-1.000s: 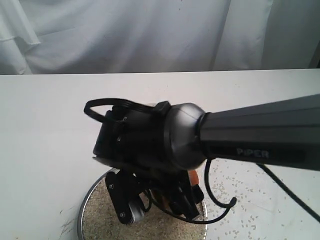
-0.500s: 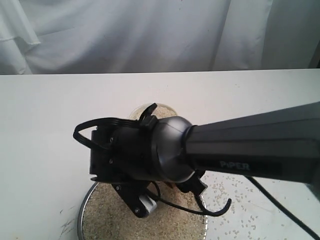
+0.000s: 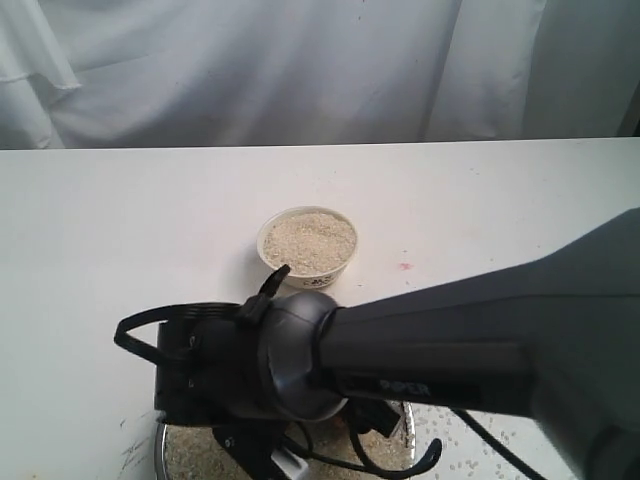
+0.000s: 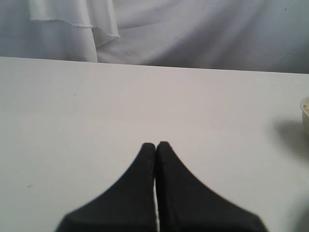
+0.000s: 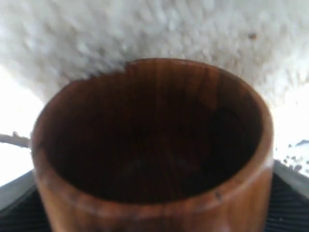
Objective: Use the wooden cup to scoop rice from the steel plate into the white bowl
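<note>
My R gripper [image 5: 154, 218] is clamped on the wooden cup [image 5: 152, 145], right by the rice [image 5: 193, 34]. L gripper [image 4: 155, 147] is pressed together over the table [image 4: 72, 106]. White bowl [image 3: 330, 280] has rice.

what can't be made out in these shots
steel plate: exterior view, mostly behind the right arm and cut by the bottom edge.
wooden cup: hidden by that arm in the exterior view; right wrist view cuts off its base.
rice: right wrist view, blurred.
white bowl: left wrist view, cut by the edge.

Bright, flat light; the wooden cup [image 5: 149, 145] looks blurred
</note>
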`<state>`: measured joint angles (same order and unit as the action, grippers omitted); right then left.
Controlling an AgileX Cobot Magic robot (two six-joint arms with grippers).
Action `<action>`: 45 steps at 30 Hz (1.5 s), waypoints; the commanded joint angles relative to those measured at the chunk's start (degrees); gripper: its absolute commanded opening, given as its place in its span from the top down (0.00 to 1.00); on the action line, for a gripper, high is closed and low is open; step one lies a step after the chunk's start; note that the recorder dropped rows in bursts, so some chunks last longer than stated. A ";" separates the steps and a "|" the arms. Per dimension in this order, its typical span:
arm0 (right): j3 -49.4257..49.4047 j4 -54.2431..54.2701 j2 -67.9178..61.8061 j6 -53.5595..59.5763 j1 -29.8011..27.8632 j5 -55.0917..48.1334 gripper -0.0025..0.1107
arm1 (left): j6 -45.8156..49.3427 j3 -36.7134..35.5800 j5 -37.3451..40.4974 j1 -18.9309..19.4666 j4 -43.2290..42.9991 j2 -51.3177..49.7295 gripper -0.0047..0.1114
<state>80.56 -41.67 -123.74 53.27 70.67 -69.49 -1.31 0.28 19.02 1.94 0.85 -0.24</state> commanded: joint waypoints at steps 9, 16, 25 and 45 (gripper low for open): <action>0.41 4.21 -2.19 2.85 1.63 -0.48 0.98 | -0.04 -0.28 -0.76 0.11 -0.05 0.24 0.96; 0.41 11.61 -2.19 6.79 1.63 -0.48 0.98 | -0.04 -0.28 -0.76 0.11 -0.05 0.24 0.96; 0.41 15.55 -2.19 7.47 0.30 5.19 0.98 | -0.04 -0.28 -0.76 0.11 -0.05 0.24 0.96; 0.41 35.91 -2.19 18.97 -5.09 18.55 0.98 | -0.04 -0.28 -0.76 0.11 -0.05 0.24 0.96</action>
<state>81.28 -14.22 -123.77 69.98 66.02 -58.07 -1.31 0.28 19.02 1.94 0.85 -0.24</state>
